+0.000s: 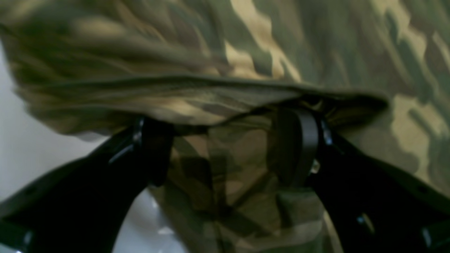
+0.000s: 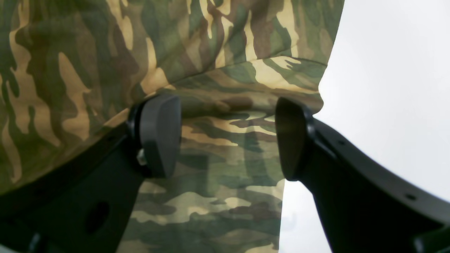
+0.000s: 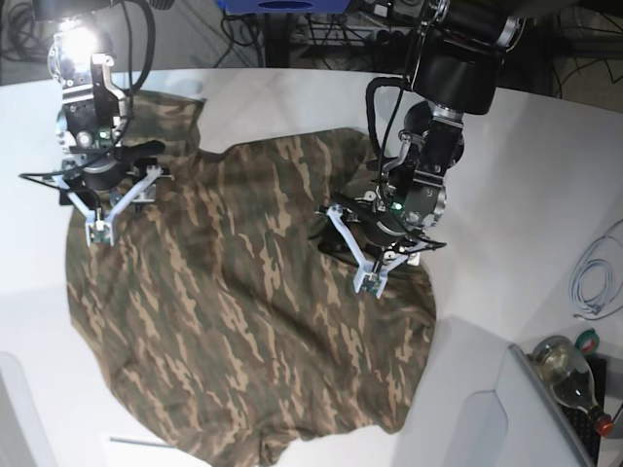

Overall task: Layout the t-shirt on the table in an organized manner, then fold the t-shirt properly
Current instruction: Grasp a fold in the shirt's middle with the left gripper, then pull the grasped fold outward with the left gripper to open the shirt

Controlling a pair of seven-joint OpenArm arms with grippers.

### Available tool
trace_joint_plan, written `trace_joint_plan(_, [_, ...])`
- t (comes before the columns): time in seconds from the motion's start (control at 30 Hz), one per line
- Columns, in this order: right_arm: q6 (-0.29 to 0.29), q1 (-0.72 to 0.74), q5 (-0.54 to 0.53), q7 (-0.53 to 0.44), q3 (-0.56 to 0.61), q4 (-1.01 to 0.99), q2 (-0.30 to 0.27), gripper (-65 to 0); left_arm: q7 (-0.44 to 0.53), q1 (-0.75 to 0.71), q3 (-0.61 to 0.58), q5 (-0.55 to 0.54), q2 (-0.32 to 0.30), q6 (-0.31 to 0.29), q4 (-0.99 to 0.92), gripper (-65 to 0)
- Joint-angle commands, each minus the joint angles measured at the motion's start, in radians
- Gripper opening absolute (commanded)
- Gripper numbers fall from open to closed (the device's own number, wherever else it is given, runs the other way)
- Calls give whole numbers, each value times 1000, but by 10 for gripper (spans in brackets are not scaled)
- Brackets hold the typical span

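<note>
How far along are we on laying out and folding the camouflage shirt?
Done: the camouflage-print cloth t-shirt lies mostly spread on the white table.
In hand: nothing; the left gripper and right gripper are open over rumpled folds.
Left: smoothing the bunched edge, then every fold.

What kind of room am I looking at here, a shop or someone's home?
Most likely a robotics lab or workshop. Two robot arms work over a camouflage t-shirt on a big white table, with tangled cables behind and a loose white cable at the side.
</note>
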State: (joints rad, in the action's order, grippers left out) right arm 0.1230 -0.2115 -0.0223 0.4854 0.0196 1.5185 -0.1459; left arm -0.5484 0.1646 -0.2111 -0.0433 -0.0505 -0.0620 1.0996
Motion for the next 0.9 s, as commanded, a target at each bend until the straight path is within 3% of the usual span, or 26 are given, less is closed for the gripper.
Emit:
trace_joint_plan(0.0, [2, 10, 5, -20, -2, 20, -7, -260, 12, 23, -1, 0, 7, -3, -2, -211])
trace_joint_plan(0.1, [2, 10, 5, -20, -2, 20, -7, -260, 14, 28, -3, 0, 14, -3, -23, -212])
trace_joint_plan(0.17, [2, 10, 5, -20, -2, 18, -7, -260, 14, 29, -3, 0, 14, -3, -25, -250])
trace_joint_plan(0.37, [2, 21, 5, -20, -2, 17, -7, -260, 12, 23, 3, 0, 21, -2, -16, -638])
trace_joint_plan(0.53, [2, 24, 5, -20, -2, 17, -7, -260, 3, -23, 6, 3, 19, 3, 49, -650])
trace_joint_plan(0.7, [2, 40, 5, -20, -2, -11, -7, -260, -170, -75, 25, 10, 14, 12, 282, -650])
trace_joint_plan(0.87, [2, 51, 2, -20, -2, -43, -5, -260, -325, -155, 172, 12, -5, 81, 574, -650])
